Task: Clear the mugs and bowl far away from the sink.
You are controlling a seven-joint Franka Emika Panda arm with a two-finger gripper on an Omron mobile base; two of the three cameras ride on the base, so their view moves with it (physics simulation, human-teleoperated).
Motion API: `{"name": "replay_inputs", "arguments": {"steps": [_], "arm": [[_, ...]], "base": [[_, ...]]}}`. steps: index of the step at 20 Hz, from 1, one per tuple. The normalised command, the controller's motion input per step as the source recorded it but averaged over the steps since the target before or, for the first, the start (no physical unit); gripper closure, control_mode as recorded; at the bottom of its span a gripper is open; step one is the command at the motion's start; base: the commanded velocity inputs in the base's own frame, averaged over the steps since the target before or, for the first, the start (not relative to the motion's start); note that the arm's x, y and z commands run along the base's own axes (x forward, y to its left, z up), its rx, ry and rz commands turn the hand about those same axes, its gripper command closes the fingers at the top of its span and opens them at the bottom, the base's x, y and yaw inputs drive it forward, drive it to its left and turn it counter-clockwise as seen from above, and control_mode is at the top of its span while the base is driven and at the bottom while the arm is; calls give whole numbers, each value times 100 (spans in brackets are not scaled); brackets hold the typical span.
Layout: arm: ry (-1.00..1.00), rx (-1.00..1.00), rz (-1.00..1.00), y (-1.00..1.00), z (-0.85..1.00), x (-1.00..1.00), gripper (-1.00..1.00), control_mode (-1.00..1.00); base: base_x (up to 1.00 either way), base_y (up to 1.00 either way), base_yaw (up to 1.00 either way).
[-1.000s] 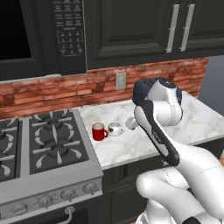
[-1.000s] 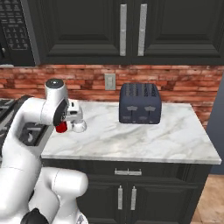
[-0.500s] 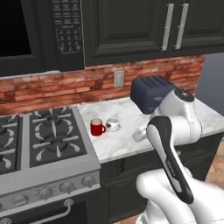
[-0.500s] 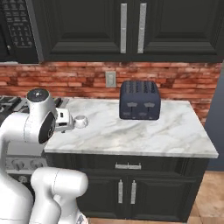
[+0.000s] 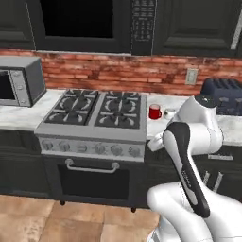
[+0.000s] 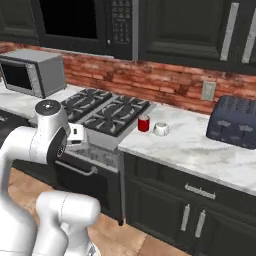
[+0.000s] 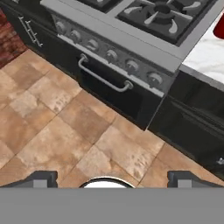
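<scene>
The red mug (image 6: 143, 123) and the white mug (image 6: 161, 129) stand just beside each other on the marble counter (image 6: 200, 145), right of the gas stove (image 6: 107, 111) and well short of the toaster (image 6: 234, 121); in the left base view the red mug (image 5: 154, 112) sits near the counter's stove-side edge. The bowl and the sink cannot be placed from these pictures. The gripper (image 7: 109, 178) hangs above counter height in front of the oven door (image 7: 114, 94), looking down at the tiled floor (image 7: 57, 131), its fingers (image 7: 41, 178) wide apart and holding nothing. To do this step well, the hand likely needs to stay above counter height and approach the red mug from the open front side, keeping clear of the white one.
</scene>
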Motion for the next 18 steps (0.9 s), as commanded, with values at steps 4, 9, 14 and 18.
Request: {"name": "replay_inputs", "arguments": {"steps": [4,9,14,18], "arm": [[0,0,0,0,0,0,-100,100],[0,0,0,0,0,0,-100,100],[0,0,0,0,0,0,-100,100],[0,0,0,0,0,0,-100,100]], "base": [[-44,0,95],[-19,0,93],[0,0,91],[0,0,92]]}}
